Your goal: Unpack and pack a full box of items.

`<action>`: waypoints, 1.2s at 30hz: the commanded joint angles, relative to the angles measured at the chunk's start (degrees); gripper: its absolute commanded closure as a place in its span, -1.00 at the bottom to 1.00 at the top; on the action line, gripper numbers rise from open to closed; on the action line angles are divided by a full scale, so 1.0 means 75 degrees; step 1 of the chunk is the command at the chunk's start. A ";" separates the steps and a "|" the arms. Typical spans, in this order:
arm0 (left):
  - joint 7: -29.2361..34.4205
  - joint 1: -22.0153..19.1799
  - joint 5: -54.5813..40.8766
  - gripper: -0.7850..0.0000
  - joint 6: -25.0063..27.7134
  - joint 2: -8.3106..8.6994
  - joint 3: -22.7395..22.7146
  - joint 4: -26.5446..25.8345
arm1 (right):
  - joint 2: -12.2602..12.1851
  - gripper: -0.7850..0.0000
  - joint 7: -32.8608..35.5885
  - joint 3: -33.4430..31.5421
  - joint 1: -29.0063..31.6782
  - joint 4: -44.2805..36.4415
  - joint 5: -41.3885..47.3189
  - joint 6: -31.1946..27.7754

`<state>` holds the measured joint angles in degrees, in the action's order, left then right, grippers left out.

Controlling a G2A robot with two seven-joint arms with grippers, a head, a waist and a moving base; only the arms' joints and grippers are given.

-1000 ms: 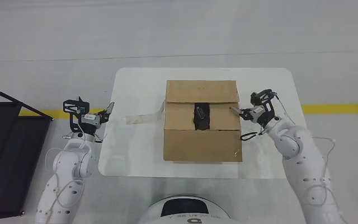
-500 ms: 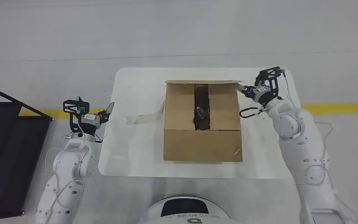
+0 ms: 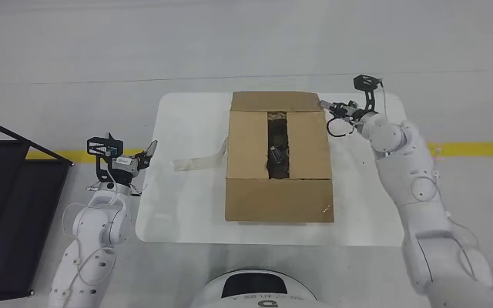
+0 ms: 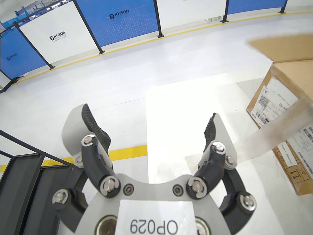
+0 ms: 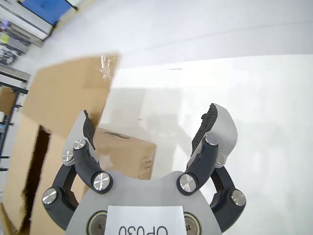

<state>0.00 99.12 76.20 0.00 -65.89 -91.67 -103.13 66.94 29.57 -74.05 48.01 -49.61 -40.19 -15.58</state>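
Movement on the far side of the box [image 3: 246,154]! The right claw [image 3: 330,115] has swung from the middle of the box's right edge up to its far right corner, and the far flap [image 3: 276,102], which lay flat across the top a second ago, now stands tipped up and back. From the wrist, that claw is spread wide with nothing between its pads. One pad sits right at the flap's corner, so this looks like a nudge, not a grip.

The left claw [image 3: 146,158] hasn't budged. It hangs at the left edge of the bench [image 3: 192,123], well apart from the box, jaws wide and empty. A strip of clear tape [image 3: 196,162] trails from the box's left side across the bench toward it, unchanged.

So where does that leave us? The box sits mid-bench, and the slot down its middle now runs longer, showing dark items [image 3: 277,150] inside. The two side flaps [image 3: 308,146] lie flat on either side of that slot, and the near flap [image 3: 277,202] is folded open, off their front ends.

My read: the unpacking is only getting started, with two flaps of four open. The side pair has to go next, before anything comes out. The raised flap is free and could drop back shut.
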 commanded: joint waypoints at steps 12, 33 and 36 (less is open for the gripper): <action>0.0000 0.0000 0.0000 -1.00 0.0000 0.0000 0.0000 0.0000 | -0.0223 -1.00 -0.1178 -0.0876 0.1005 -0.1285 0.1044 -0.1897; 0.0000 0.0000 0.0000 -1.00 0.0000 0.0000 0.0000 0.0000 | -0.0535 -1.00 -0.0981 -0.2042 0.3667 -0.4007 0.2993 -0.4711; 0.0000 0.0000 0.0000 -1.00 0.0000 0.0000 0.0000 0.0000 | -0.0501 -1.00 -0.0044 -0.1281 0.3259 -0.3841 0.4154 -0.4626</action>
<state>0.00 99.12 76.20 0.00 -65.89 -91.67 -103.13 63.10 25.73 -85.83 73.83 -79.20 -12.93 -51.18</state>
